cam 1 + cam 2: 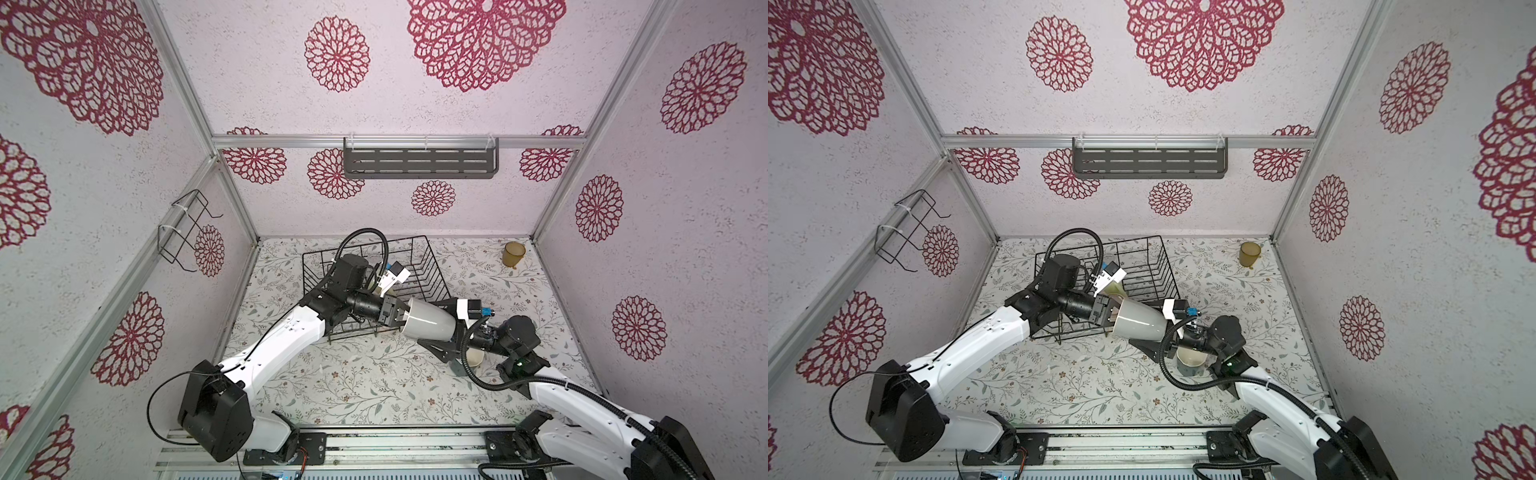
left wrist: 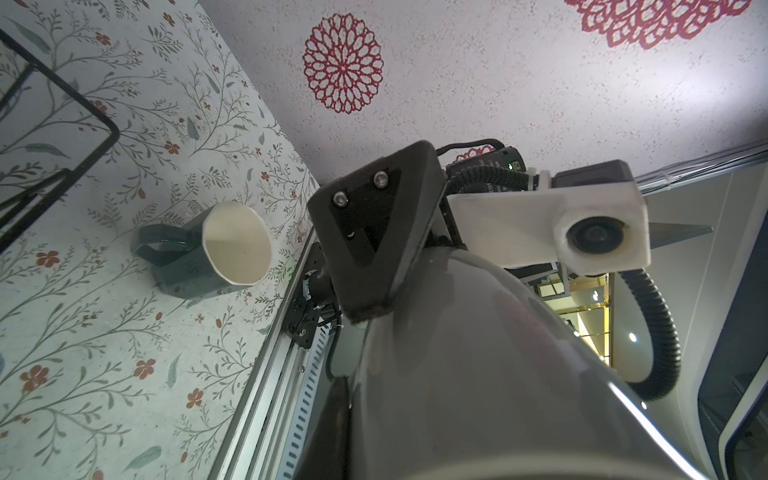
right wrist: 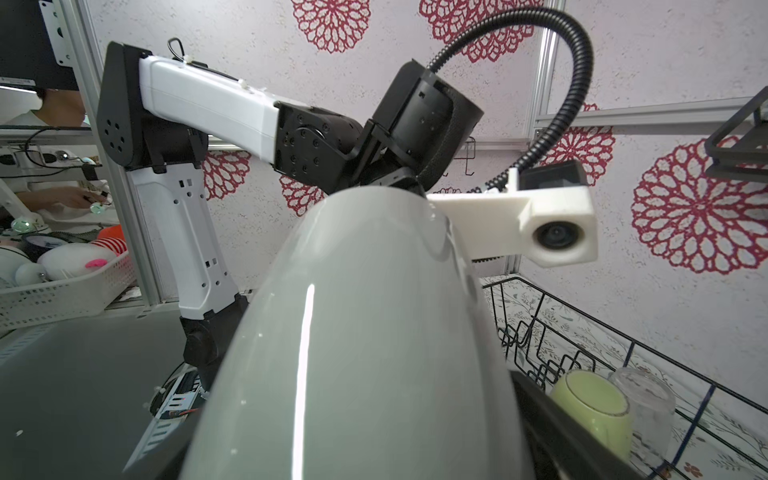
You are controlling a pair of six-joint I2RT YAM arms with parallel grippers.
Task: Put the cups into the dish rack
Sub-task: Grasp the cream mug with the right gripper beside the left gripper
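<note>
The grey mug [image 1: 430, 320] is held on its side in the air at the front right corner of the dish rack [image 1: 419, 257], between the two grippers. Its rim wall is pinched by the clenched left gripper [image 1: 399, 313]. Its base end is straddled by the right gripper [image 1: 446, 328], whose jaws stand wide; whether they press on the mug cannot be told.

The mug is judged to be glazed ceramic: stiff, fairly heavy, slippery and liable to chip on the wire. A grip across the rim wall, as taken by the left gripper, is thought firmer than one on the tapering glossy body.

In the right wrist view a yellow-green mug [image 3: 590, 411] and a clear glass [image 3: 642, 411] are shown upside down inside the rack; in both top views they are largely hidden by the left arm. In the left wrist view the teal mug [image 2: 199, 253] is shown on the table [image 1: 353, 386], front right of the rack, and one finger [image 2: 365, 249] of the right gripper is seen lying against the grey body. The amber tumbler [image 1: 514, 254] is seen only from above, well apart from the rack, off its back right corner.
</note>
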